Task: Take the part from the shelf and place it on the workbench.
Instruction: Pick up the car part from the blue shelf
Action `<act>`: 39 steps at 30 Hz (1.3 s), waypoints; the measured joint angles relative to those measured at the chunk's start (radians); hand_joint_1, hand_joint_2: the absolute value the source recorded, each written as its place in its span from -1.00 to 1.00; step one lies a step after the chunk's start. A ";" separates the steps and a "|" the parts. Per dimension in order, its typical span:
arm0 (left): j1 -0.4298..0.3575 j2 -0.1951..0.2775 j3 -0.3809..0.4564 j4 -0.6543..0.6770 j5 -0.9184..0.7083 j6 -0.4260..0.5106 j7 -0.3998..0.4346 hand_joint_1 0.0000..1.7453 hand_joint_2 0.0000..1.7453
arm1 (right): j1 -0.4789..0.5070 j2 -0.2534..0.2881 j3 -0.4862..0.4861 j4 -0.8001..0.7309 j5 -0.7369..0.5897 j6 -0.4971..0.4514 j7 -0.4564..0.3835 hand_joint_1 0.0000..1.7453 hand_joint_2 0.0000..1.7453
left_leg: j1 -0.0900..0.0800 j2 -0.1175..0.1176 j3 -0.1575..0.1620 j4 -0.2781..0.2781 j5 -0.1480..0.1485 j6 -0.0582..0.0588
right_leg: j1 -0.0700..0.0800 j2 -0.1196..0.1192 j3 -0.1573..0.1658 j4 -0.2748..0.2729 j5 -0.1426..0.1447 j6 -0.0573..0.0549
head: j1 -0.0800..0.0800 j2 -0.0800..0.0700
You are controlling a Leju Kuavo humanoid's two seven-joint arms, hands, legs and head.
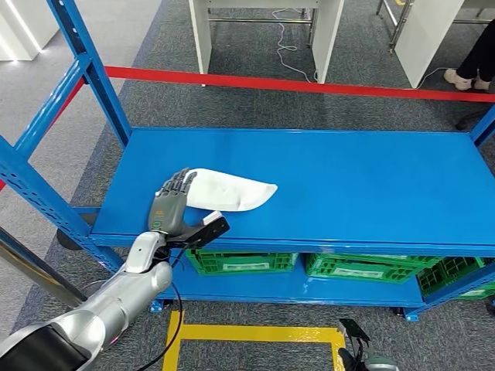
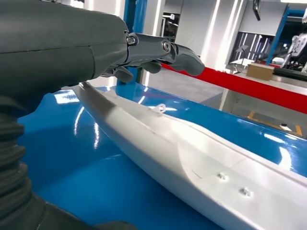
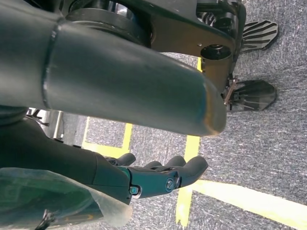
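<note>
A long white curved part (image 1: pixel 230 190) lies flat on the blue shelf (image 1: pixel 350 185), left of its middle. My left hand (image 1: pixel 170 203) is over the part's left end, fingers stretched out above it and the thumb pointing toward the shelf's front edge. In the left wrist view the fingers (image 2: pixel 159 50) hover just above the white part (image 2: pixel 188 158), with nothing held between them. My right hand (image 3: pixel 152 175) hangs low beside my body over the grey floor, fingers straight and holding nothing.
Green crates (image 1: pixel 245 261) stand on the lower shelf level. Blue uprights (image 1: pixel 93 69) frame the shelf at the left. A red tape (image 1: pixel 291 83) runs behind it. Yellow floor lines (image 1: pixel 250 334) mark the carpet in front. A person's foot (image 1: pixel 464 77) shows far right.
</note>
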 joint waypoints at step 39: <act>0.080 -0.029 0.291 -0.054 -0.015 0.007 -0.332 1.00 1.00 | -0.002 0.000 0.030 0.005 0.011 0.003 -0.005 -1.00 -1.00 | 0.000 0.000 0.000 0.000 0.000 0.000 | 0.000 0.000 0.000 0.000 0.000 0.000 | 0.000 0.000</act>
